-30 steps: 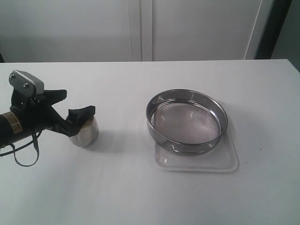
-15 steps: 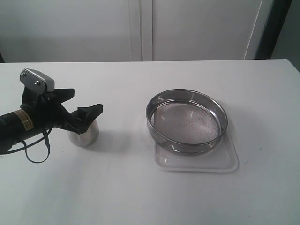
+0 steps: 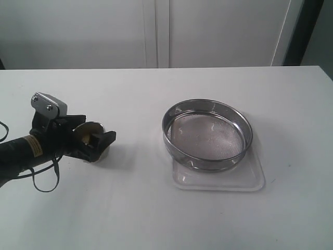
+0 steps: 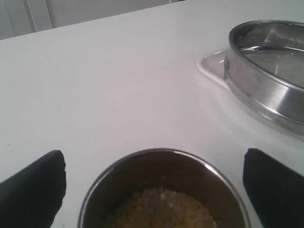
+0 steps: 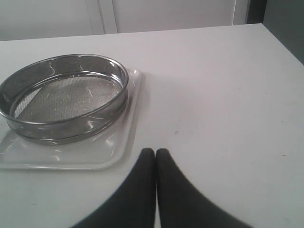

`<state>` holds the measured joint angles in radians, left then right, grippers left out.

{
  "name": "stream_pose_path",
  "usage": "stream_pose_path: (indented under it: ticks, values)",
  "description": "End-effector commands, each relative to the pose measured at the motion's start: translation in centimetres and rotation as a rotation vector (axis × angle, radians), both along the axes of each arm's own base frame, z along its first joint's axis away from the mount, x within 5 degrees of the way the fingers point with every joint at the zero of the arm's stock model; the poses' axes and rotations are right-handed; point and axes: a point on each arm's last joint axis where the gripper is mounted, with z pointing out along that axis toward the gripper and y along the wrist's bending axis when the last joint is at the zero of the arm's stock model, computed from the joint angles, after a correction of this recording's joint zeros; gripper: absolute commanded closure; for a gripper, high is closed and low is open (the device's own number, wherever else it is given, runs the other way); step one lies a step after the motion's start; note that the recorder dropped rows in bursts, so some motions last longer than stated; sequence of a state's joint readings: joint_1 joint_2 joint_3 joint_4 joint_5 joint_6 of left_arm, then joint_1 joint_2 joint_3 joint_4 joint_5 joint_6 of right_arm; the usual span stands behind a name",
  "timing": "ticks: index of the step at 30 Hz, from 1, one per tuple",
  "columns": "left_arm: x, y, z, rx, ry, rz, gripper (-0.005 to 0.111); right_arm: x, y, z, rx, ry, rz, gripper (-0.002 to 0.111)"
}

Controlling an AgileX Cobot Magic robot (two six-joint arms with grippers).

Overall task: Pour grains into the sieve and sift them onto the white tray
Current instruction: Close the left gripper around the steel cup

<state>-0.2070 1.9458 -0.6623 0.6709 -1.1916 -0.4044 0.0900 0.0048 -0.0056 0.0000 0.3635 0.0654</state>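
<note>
A small steel cup (image 3: 89,126) stands on the left of the white table, holding the yellow and pale grains (image 4: 161,211). My left gripper (image 3: 94,134) is open, with one black finger on each side of the cup (image 4: 156,173) and a gap to its wall on both sides. The wide steel sieve (image 3: 207,134) rests on the white tray (image 3: 218,179) at centre right. Both the sieve (image 5: 64,95) and the tray (image 5: 66,154) show in the right wrist view, ahead of my right gripper (image 5: 156,152). That gripper is shut on nothing and is out of the exterior view.
The sieve (image 4: 270,90) and a corner of the tray (image 4: 211,64) lie beyond the cup in the left wrist view. A white wall with cabinet seams stands behind the table (image 3: 156,208). A loose cable (image 3: 44,179) hangs under the left arm.
My left gripper has moved right and down, from above and behind the cup to straddling it. The cup, sieve and tray have stayed in place.
</note>
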Motion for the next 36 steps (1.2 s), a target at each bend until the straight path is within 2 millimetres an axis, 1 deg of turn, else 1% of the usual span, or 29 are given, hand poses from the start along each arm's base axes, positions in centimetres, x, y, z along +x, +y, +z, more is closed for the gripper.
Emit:
stream_pose_path:
  ticks: [1, 6, 13, 16, 19, 21, 24, 26, 27, 36]
  values:
    - [0.0, -0.2, -0.7, 0.004, 0.002, -0.008, 0.002, 0.0, 0.0, 0.0, 0.001, -0.013, 0.002, 0.108]
    - [0.0, -0.1, -1.5, 0.013, 0.019, -0.005, 0.002, 0.0, 0.0, 0.0, 0.001, -0.013, 0.002, 0.108]
    - [0.1, -0.1, -1.6, 0.024, 0.013, 0.002, 0.002, 0.0, 0.0, 0.0, 0.001, -0.013, 0.002, 0.108]
    - [0.1, -0.1, -1.6, 0.024, 0.012, 0.003, 0.007, 0.0, 0.0, 0.0, 0.001, -0.013, 0.002, 0.108]
    - [0.1, -0.1, -1.6, 0.024, 0.012, 0.003, 0.019, 0.0, 0.0, 0.0, 0.001, -0.013, 0.002, 0.108]
    - [0.1, 0.0, -1.7, 0.032, 0.024, 0.014, 0.031, 0.0, 0.0, 0.0, 0.001, -0.013, 0.002, 0.108]
    - [0.3, 0.2, -2.1, 0.072, 0.062, 0.031, 0.062, 0.0, 0.0, 0.0, 0.001, -0.013, 0.002, 0.108]
    - [0.3, 0.3, -2.3, 0.096, 0.082, 0.028, 0.092, 0.0, 0.0, 0.0, 0.001, -0.013, 0.002, 0.108]
    - [0.2, 0.2, -2.4, 0.101, 0.084, 0.022, 0.106, 0.0, 0.0, 0.0, 0.001, -0.013, 0.002, 0.108]
    - [0.2, 0.2, -2.3, 0.11, 0.08, 0.015, 0.107, 0.0, 0.0, 0.0, 0.001, -0.013, 0.002, 0.108]
